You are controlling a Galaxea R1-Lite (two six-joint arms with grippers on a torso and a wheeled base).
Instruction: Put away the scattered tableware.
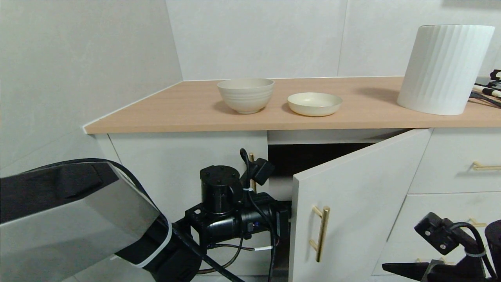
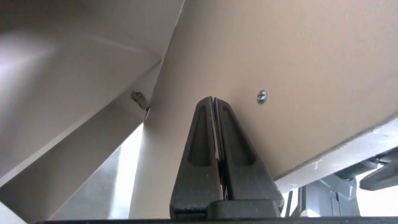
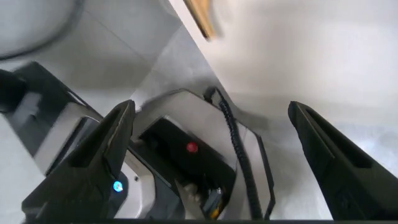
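The bowl and the shallow dish at its three o'clock sit on the counter, so nothing is stowed yet. At five o'clock below, the cabinet door stands ajar. The left gripper is pinched empty by the door's inner face, and the right gripper is spread wide.

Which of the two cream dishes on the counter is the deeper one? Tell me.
The ribbed bowl on the left; the dish beside it, on its right, is low and shallow.

One bowl, one shallow dish — both cream, one ribbed white canister, one open cabinet door, three drawers.
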